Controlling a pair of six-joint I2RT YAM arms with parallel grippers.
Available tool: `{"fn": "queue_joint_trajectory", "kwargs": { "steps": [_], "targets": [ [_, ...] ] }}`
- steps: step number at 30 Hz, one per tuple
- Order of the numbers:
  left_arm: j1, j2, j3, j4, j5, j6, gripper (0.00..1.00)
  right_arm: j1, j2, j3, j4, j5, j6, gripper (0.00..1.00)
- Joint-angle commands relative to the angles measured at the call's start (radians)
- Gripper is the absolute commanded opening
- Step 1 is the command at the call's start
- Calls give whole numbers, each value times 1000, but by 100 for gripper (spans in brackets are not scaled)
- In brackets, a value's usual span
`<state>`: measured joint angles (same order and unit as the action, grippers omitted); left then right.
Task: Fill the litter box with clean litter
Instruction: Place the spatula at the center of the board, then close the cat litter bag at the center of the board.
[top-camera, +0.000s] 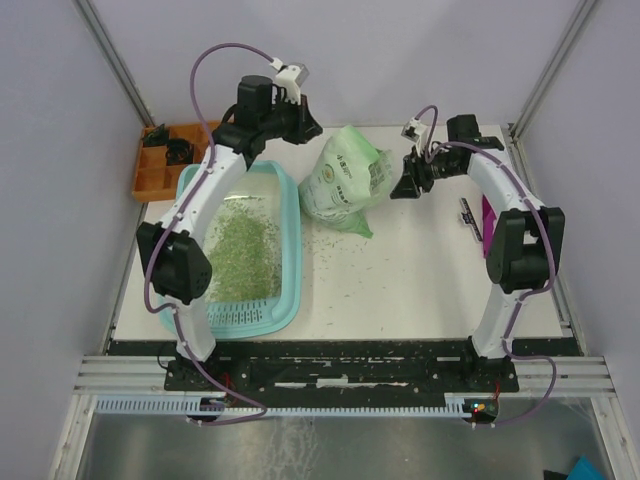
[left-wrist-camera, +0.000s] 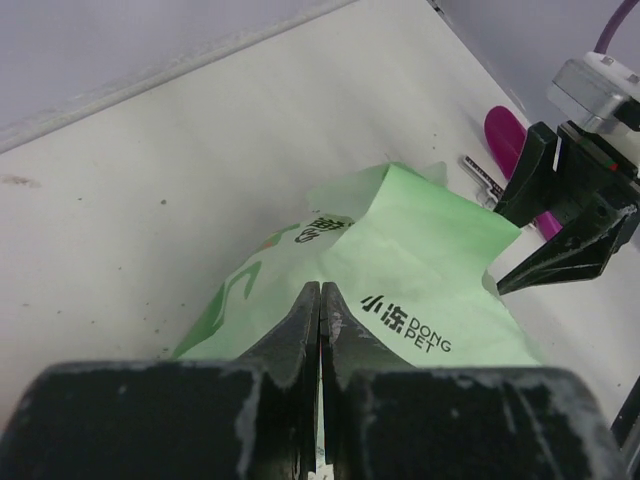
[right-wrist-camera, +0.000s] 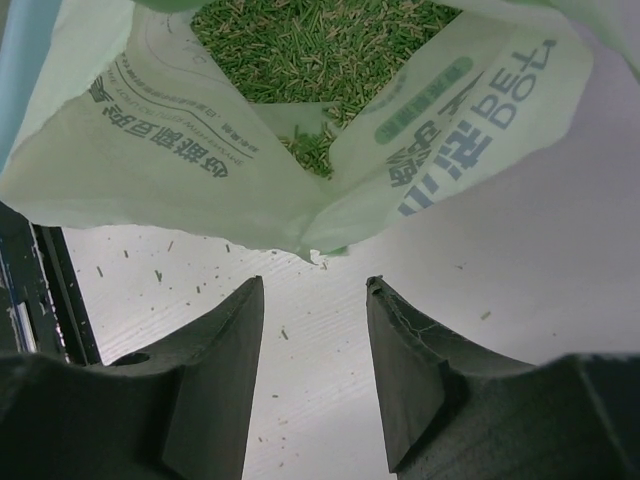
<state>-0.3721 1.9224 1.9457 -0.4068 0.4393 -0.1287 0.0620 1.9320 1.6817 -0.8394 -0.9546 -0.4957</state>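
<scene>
Litter lies spread in the litter box, on the left of the table. Only the right wrist view shows more inside the open bag. The right claw is apart. The left claw is pressed together over the bag.

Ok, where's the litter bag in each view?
Top external: the bag stands centre, right of the litter box.
Left wrist: the bag fills the lower centre.
Right wrist: the bag spans the top, litter inside.
Shared landmark: the right gripper, facing the bag in every view.
</scene>
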Motion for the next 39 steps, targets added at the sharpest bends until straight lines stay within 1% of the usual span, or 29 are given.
{"fn": "queue_joint_trajectory", "kwargs": {
  "steps": [1,5,6,8,9,10,13,17,20,21,26,31,34,39],
  "targets": [
    [37,-102,-50,90,-37,16,3,18,-39,-13,94,-1,-23,53],
    [58,-113,-77,129,-13,-18,3,40,-41,-21,142,-10,-29,54],
    [58,-111,-77,136,2,-26,7,45,-39,-24,156,-3,-31,54],
    [56,-98,-80,157,40,-50,42,57,-32,-31,182,-7,-34,54],
    [56,-90,-80,168,64,-62,51,64,-30,-32,195,-13,-32,54],
    [56,-80,-78,177,81,-73,55,73,-29,-33,202,-15,-29,52],
    [56,-55,-65,193,112,-101,57,101,-27,-36,212,0,-35,44],
    [55,-34,-61,229,147,-121,58,113,-32,-42,202,21,-46,25],
    [50,-11,-39,240,178,-134,58,112,-58,-61,188,53,-61,4],
    [48,1,-30,240,191,-136,58,110,-72,-74,190,65,-62,2],
    [27,48,7,239,235,-144,58,90,-150,-151,201,109,-39,2],
    [9,73,19,246,267,-143,62,18,-238,-241,238,127,25,2],
    [2,85,19,260,308,-147,62,-20,-266,-263,237,123,42,2],
    [2,97,9,278,365,-138,65,-38,-275,-261,218,96,49,2]
  ]
}}
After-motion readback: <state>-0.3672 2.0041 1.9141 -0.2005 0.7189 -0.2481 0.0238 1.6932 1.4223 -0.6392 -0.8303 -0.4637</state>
